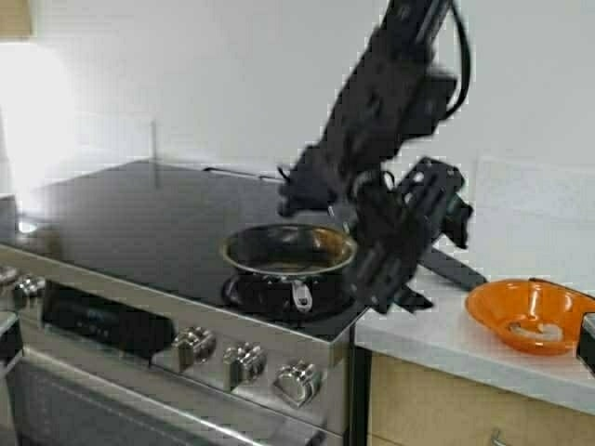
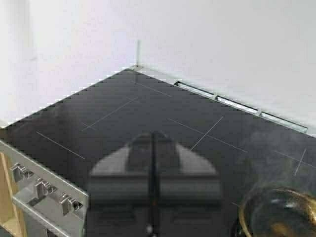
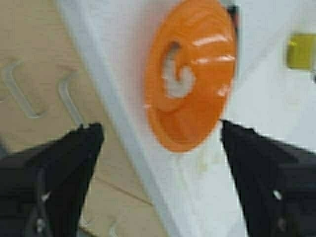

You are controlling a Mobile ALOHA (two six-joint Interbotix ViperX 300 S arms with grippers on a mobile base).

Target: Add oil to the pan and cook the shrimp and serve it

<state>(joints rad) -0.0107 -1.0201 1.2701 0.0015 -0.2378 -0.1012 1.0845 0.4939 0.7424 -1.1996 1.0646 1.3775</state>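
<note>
Jaws of the right gripper (image 3: 160, 182) are spread wide and hold nothing, as the right wrist view shows; between the two dark fingers (image 3: 54, 173) lie the white table (image 3: 197, 197) edge and an orange bowl (image 3: 190, 74). A pale curled piece, the shrimp (image 3: 175, 79), is seen inside that bowl. In the high view the right gripper (image 1: 395, 279) is held in the air, tilted, over the seam between stove and table, just beside the pan (image 1: 288, 251) at its 3 o'clock. The orange bowl (image 1: 530, 316) rests on the table well apart, farther toward 3 o'clock.

Jaws of the left gripper (image 2: 153, 197) are pressed together with nothing between them, seen as a thin dark line in the left wrist view. That gripper is held up in front of the black glass stovetop (image 2: 148, 113), with the pan (image 2: 279, 212) near it and faint steam above the rim. The pan sits on a burner at the stovetop's front right, its short loop handle pointing toward 6 o'clock. Metal knobs (image 1: 244, 360) line the stove front below it.
</note>
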